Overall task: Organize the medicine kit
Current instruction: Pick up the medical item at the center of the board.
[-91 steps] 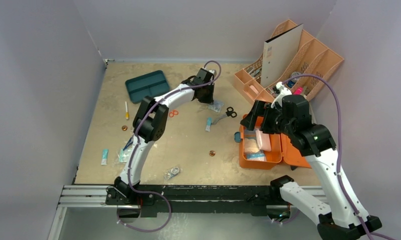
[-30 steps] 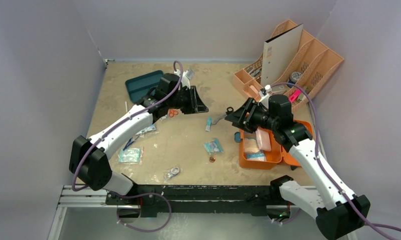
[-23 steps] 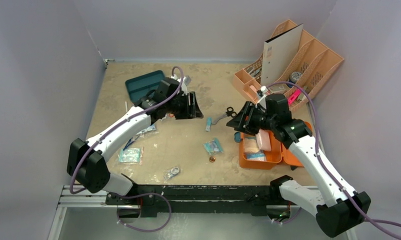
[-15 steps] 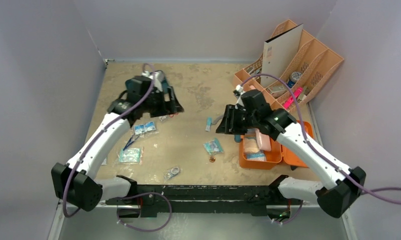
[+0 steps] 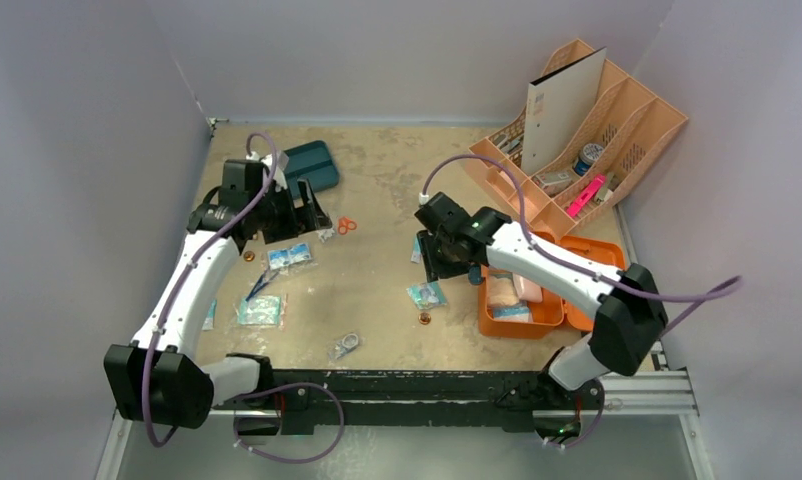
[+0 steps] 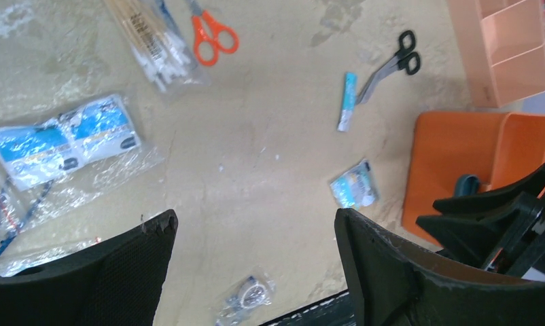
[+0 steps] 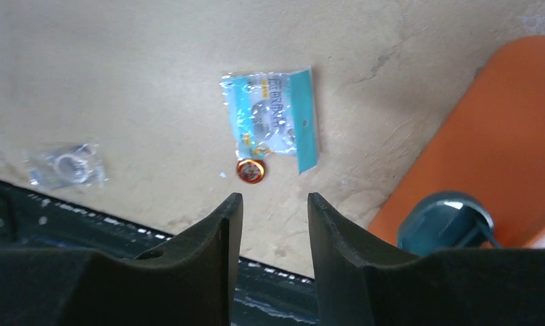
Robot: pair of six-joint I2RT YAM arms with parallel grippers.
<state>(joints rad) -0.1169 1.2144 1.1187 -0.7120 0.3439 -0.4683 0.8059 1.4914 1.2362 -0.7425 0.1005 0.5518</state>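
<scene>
Black left jaws have drawn back leftward over the last half second. They now hang beside the teal tray [image 5: 315, 165], wide open with nothing between them. The right jaws have edged left, away from the medicine kit [image 5: 517, 325]. They sit above a teal sachet [image 7: 273, 115] and a copper disc [image 7: 250, 170]. Their gap is narrow and nothing is held. The right arm [image 5: 547, 262] has swung its elbow inward.

Worktop [image 5: 377, 290]: mottled beige, enclosed by pale grey walls [image 5: 77, 150]. Loose items include orange scissors [image 5: 346, 225], black scissors [image 6: 392, 64] and blue-and-white packets [image 5: 289, 257].

Medicine kit: right of centre, towards the near edge, open, with the lid [image 5: 599, 295] laid flat to its right. It contains peach packs [image 5: 522, 285] and one blue-white packet [image 5: 510, 311].

Peach desk organizer [image 5: 637, 115]: far right corner. It holds an upright white board [image 5: 562, 110] and a pink marker [image 5: 580, 197].
</scene>
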